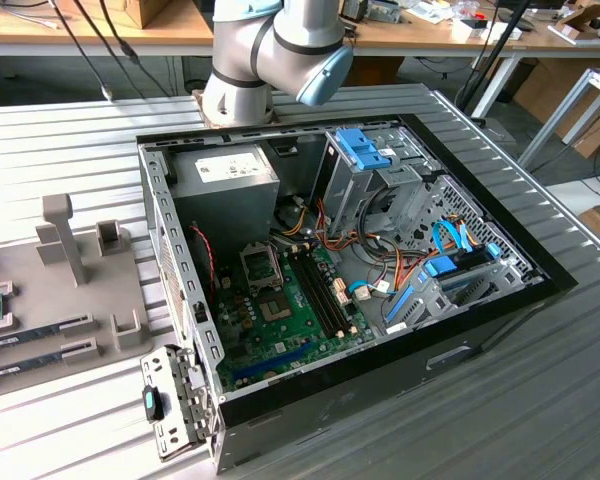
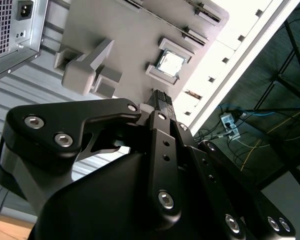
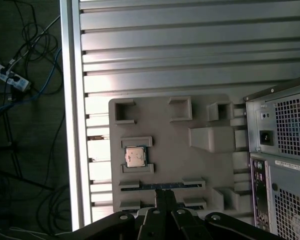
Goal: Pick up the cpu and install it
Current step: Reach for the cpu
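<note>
You are at the pick-up step: the gripper (image 3: 165, 196), fingers closed on nothing, hangs above the grey tray (image 3: 162, 132) where the cpu (image 3: 136, 156) lies in its pocket; grasping needs opened fingers.

**Open desktop case beside a grey fixture plate**

A black computer case (image 1: 380, 385) lies open on a ribbed metal table (image 1: 540, 400). Inside are a green motherboard (image 1: 290, 320), a grey power supply (image 1: 225, 175), a blue drive latch (image 1: 363, 150) and coloured cables (image 1: 380, 265). On the exterior view's left, just beside the case, a grey fixture plate (image 1: 50, 290) carries raised blocks and slotted memory sticks (image 1: 35, 327). A power strip (image 3: 7, 77) lies on the floor.
</note>
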Robot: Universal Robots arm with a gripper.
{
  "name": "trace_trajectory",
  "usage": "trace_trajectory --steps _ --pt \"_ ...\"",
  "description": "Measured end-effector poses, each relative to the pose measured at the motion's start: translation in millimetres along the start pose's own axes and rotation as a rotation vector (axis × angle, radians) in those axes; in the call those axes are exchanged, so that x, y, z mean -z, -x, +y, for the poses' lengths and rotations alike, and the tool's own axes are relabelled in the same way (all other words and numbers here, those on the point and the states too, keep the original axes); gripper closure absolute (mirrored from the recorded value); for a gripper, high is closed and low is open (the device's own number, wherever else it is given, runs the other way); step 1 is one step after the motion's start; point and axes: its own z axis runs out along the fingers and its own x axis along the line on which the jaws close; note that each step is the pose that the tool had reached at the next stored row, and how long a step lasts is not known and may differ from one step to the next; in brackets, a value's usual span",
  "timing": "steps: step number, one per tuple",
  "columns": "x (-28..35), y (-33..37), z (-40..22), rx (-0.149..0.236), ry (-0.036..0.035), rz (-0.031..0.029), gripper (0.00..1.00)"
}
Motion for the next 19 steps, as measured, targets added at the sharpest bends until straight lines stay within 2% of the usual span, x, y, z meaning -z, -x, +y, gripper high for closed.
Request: trace_trajectory --steps 19 --pt "-6.8 -0.2 -0.3 0.0 -0.0001 0.0 0.89"
